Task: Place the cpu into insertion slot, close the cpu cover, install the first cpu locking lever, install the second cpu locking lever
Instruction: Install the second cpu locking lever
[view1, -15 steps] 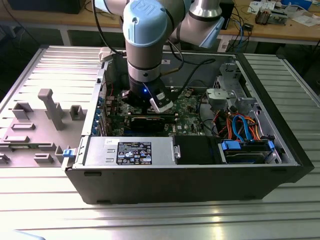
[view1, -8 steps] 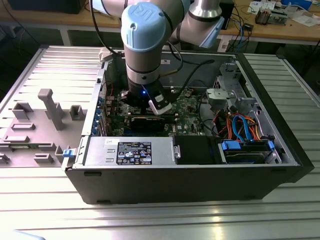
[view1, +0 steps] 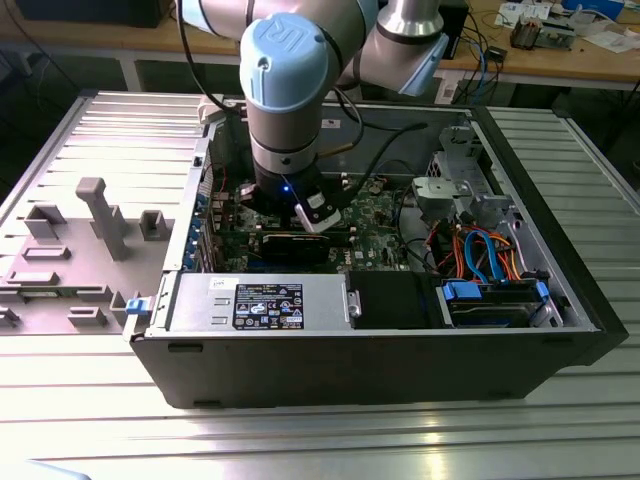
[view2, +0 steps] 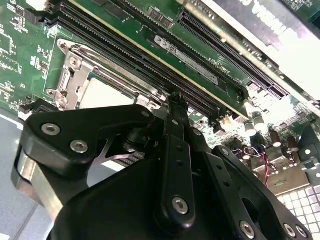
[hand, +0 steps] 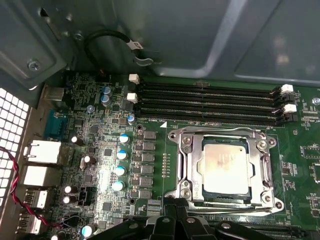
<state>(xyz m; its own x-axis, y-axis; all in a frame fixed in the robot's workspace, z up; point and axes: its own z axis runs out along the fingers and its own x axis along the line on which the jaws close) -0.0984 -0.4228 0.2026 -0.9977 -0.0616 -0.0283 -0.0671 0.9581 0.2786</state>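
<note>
Silver-grey, the cpu (hand: 225, 166) sits seated in the insertion slot (hand: 198, 192), and I judge the cpu cover (hand: 261, 167) closed flat around it, so the first two steps read as done. Lever status I cannot confirm: the rods along the frame are too fine to judge. My end effector (hand: 172, 226) hangs just near of the socket on the motherboard (hand: 100, 165); its fingers are shut and holding nothing.

Your exterior view looks down at an angle into the open computer case (view1: 400, 330) from some way off, both wrist views sit close above the motherboard (hand: 100, 150), sharing the cpu cover (hand: 225, 167) and memory slots (hand: 205, 102), probably from opposite sides.
</note>
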